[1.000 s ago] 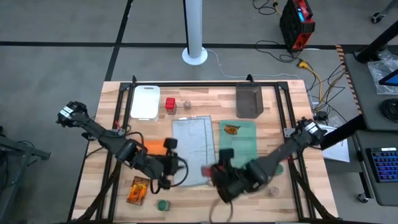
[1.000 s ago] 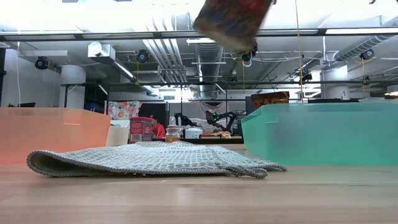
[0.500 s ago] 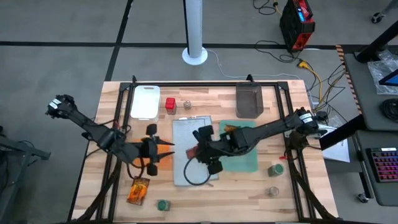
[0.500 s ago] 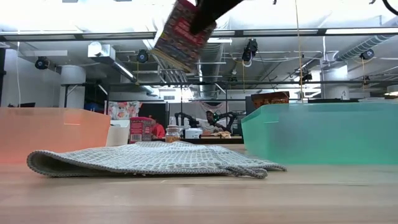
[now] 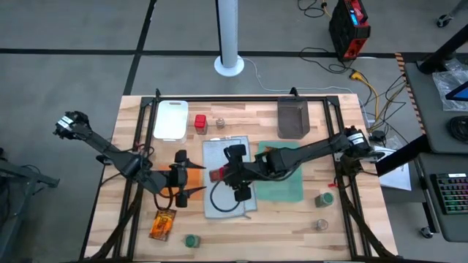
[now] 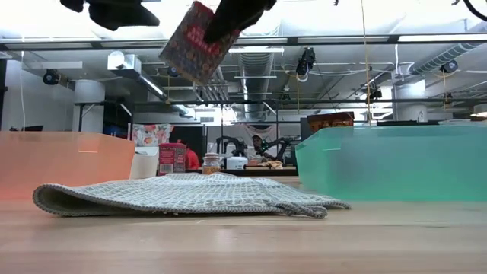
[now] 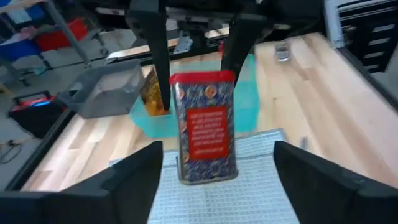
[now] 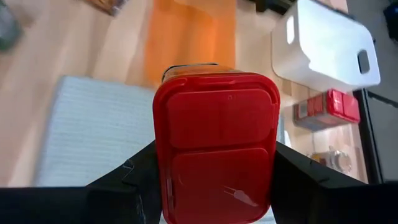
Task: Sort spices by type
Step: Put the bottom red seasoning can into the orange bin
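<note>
At the bench's [image 5: 219,117] left, the left gripper [image 5: 180,177] hangs over the orange bin [image 5: 162,177] with its jaws spread wide and nothing between them, facing inward toward the other arm. Near the front edge lie one orange-brown packet [image 5: 162,223] and a green-topped jar [image 5: 191,240]. Further along, the right gripper [image 5: 235,173] holds a red boxy container [image 5: 217,174] in the air over the grey cloth [image 5: 228,175]; the low view shows the container tilted well above the cloth. Its mate, the second red container [image 5: 200,123], stands at the back beside the white bin [image 5: 171,119].

This looks like a handover, or a carry toward that mate. To do it well, the left gripper should line up square on the container's flat sides and close firmly before the right lets go, keeping it level. On the right stand the green bin [image 5: 289,186], the other jar [image 5: 321,199] and a shaker [image 5: 321,224].
</note>
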{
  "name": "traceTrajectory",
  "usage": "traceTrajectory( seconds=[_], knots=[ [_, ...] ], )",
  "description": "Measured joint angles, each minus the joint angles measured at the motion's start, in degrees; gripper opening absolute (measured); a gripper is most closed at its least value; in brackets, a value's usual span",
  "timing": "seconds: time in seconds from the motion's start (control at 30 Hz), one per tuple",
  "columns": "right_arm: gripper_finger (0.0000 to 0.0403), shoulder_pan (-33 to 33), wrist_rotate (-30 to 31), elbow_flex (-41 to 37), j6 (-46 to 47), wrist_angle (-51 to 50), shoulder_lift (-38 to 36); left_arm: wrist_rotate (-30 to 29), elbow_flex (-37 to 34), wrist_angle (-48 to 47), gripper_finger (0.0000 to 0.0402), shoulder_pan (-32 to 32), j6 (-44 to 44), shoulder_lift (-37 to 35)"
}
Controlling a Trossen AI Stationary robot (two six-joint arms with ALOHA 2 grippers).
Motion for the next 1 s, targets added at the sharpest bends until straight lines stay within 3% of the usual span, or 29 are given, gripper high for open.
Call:
traceTrajectory(
  seconds=[0.17,0.63,0.87,1.0],
  knots=[
    [0.0206,-0.82,-0.02,0.19,0.05,0.47,0.01,-0.45,0.18,2.49,0.0329,0.96,0.09,1.52],
    [0.0206,-1.51,-0.24,0.22,-4.62,1.08,-0.18,-0.28,0.2,5.26,0.0331,6.79,-2.04,7.91],
    [0.0206,-1.49,-0.14,0.26,-4.89,2.99,-0.56,-0.24,0.2,6.2,0.0303,7.48,-2.27,9.77],
    [0.0206,-1.47,-0.11,0.28,-4.99,3.01,-0.58,-0.19,0.22,7.7,0.0238,7.45,-2.23,10.85]
  ],
)
